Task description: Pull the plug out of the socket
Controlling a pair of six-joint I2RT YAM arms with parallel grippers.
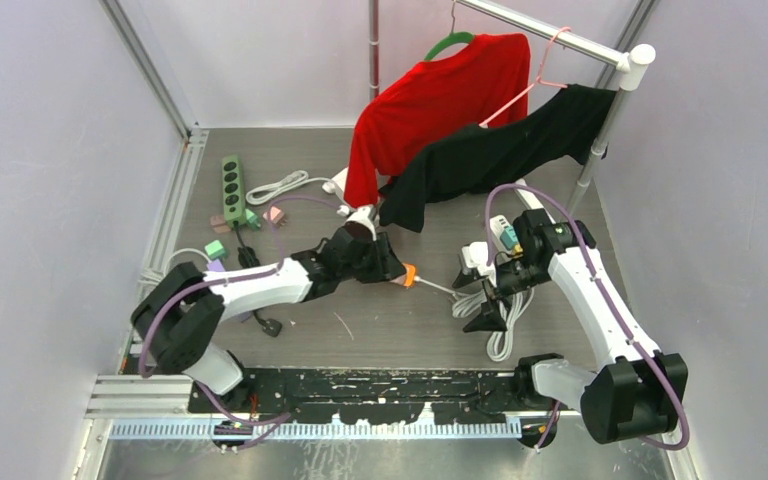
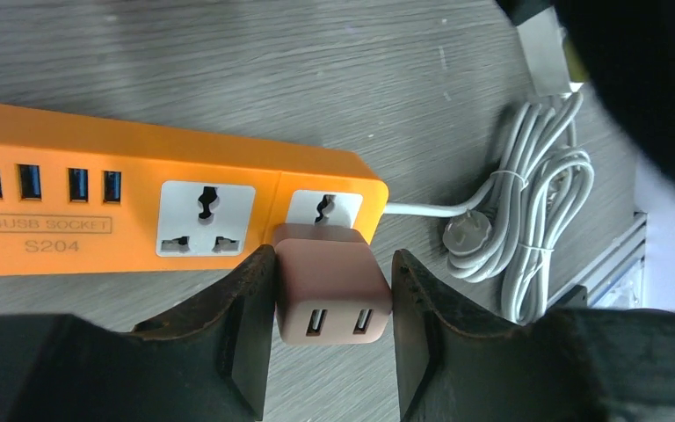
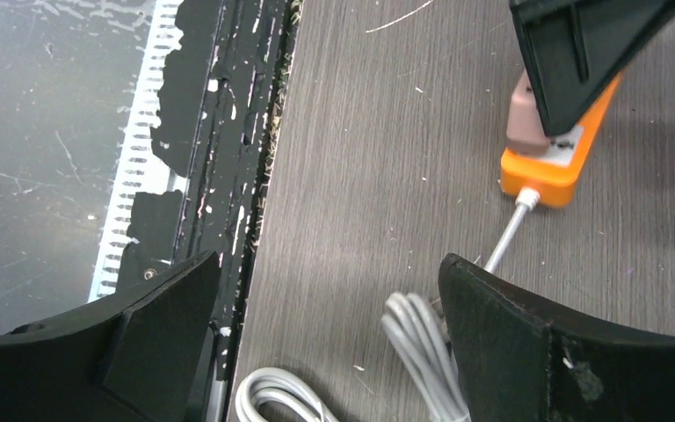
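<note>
An orange power strip point(image 2: 141, 189) lies on the grey table, with a brown two-USB plug point(image 2: 330, 286) seated in its end socket. My left gripper point(image 2: 332, 308) is shut on the plug, one finger pressed on each side. In the top view the left gripper point(image 1: 385, 262) covers the strip, and only its orange end point(image 1: 409, 274) shows. The right wrist view shows the strip point(image 3: 555, 167) and plug point(image 3: 522, 119) under a left finger point(image 3: 580, 53). My right gripper point(image 3: 330, 334) is open and empty above the strip's coiled white cord point(image 3: 422, 343), to the right of the strip in the top view point(image 1: 480, 295).
A green power strip point(image 1: 231, 187) and small loose plugs point(image 1: 275, 213) lie at the back left. A red shirt point(image 1: 440, 95) and a black shirt point(image 1: 500, 150) hang from a rack point(image 1: 600, 130) behind the arms. The black base rail point(image 3: 220, 132) runs along the near edge.
</note>
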